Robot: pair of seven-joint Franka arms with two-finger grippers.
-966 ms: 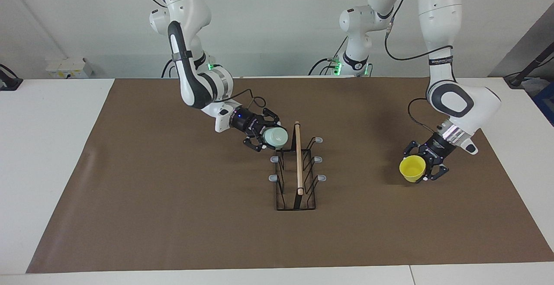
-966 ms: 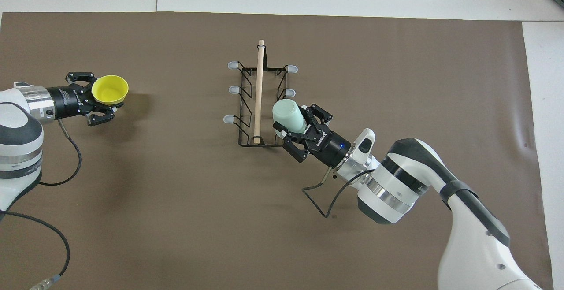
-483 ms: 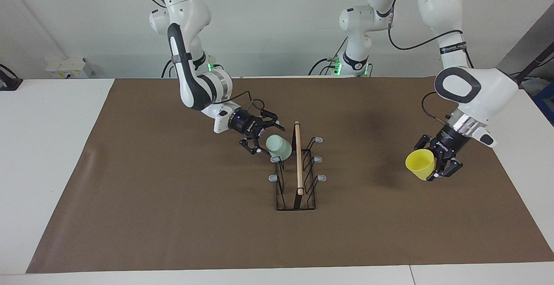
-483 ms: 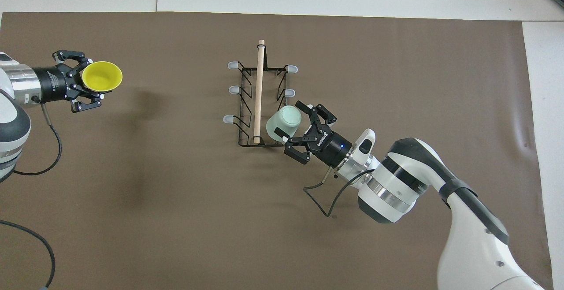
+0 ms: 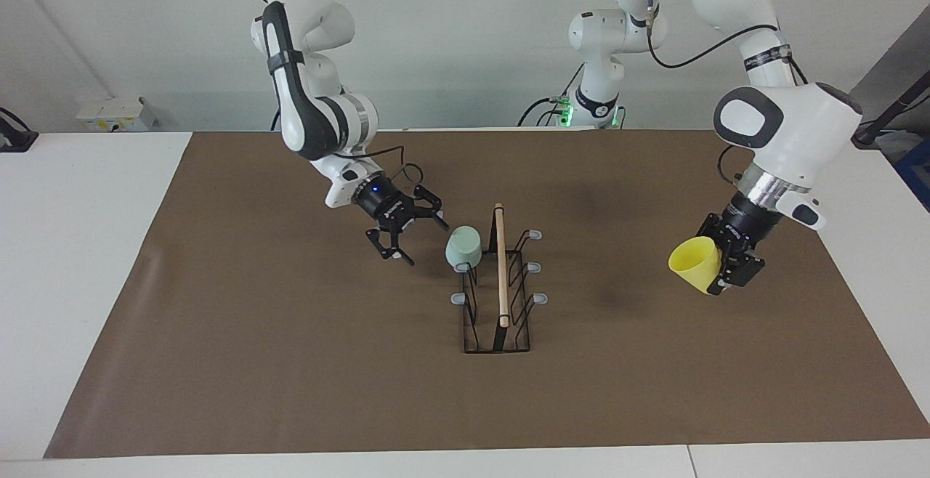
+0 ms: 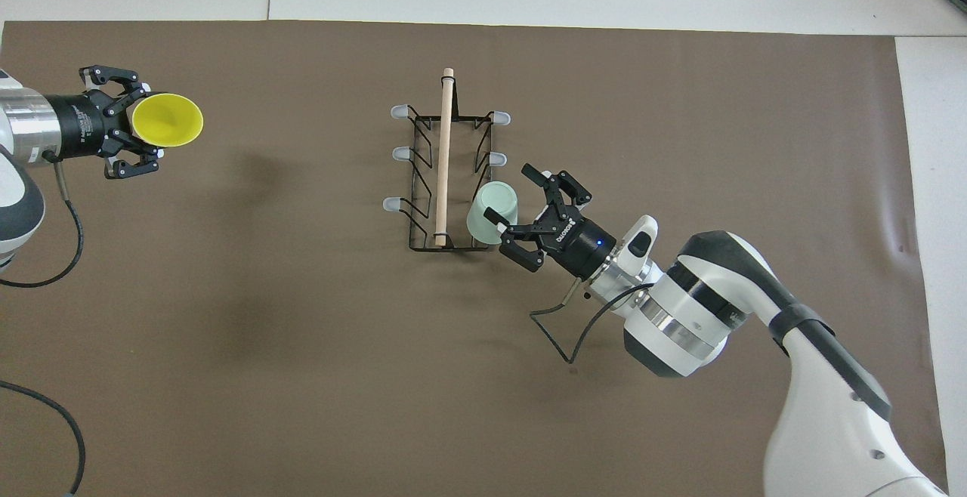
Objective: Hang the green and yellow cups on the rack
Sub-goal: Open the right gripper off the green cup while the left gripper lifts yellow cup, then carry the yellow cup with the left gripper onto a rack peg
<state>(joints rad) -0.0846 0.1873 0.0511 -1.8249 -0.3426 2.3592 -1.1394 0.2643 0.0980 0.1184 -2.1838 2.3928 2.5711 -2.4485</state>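
A brown mat is covering most of a white table, and two white robot arms are reaching over it from the robots' end.

The right arm is angling down toward the middle of the mat, its right gripper hanging just beside the rack with its fingers spread wide and gripping nothing. In the facing view a gap is showing between those fingers and the green cup; in the overhead view one fingertip is overlapping the cup's edge, so contact cannot be judged there.

The left arm is reaching over the mat toward its own end of the table. Its left gripper is clamping the yellow cup by its narrow end, carrying it tipped on its side above the mat, well apart from the rack, the mouth turned toward the rack.

The black wire rack is standing at the centre of the mat, a light wooden rod running along its top and grey-tipped prongs sticking out on both sides.

The pale green cup is sitting upside down and tilted on the rack, over the prong nearest the robots on the side toward the right arm's end of the table.
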